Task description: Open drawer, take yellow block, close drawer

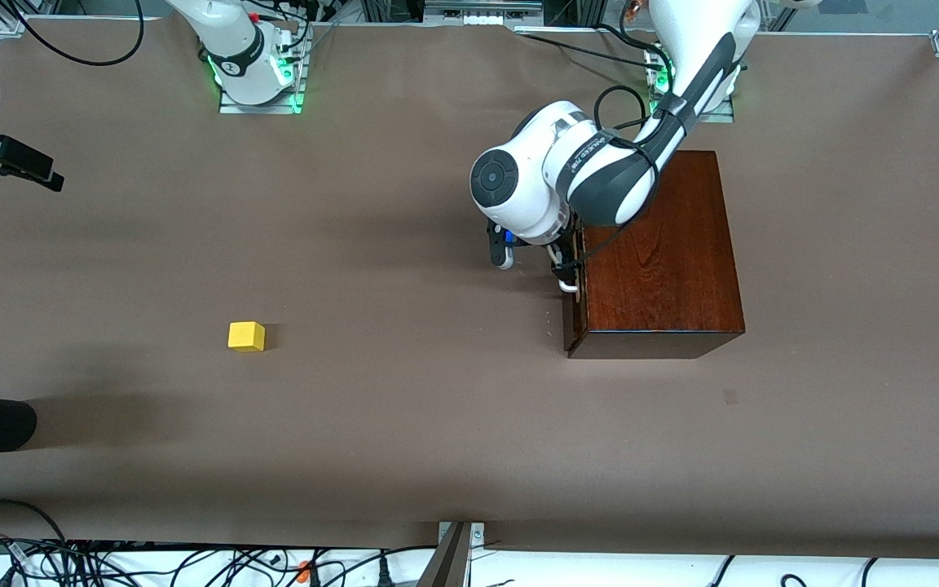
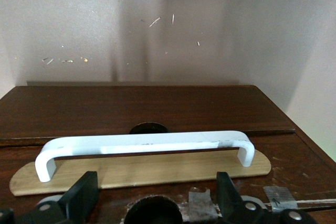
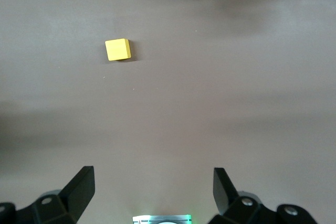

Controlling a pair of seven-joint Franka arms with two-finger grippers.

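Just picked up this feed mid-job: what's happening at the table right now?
The left gripper sits open at the white handle of the drawer, which is shut in its wooden box. The yellow block lies out on the table toward the right arm's end. The right gripper waits open above the table, touching nothing.

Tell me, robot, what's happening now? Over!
Left claw open at drawer handle. Right claw open, above bare table. Drawer shut, yellow block out on table. Nothing blocking.
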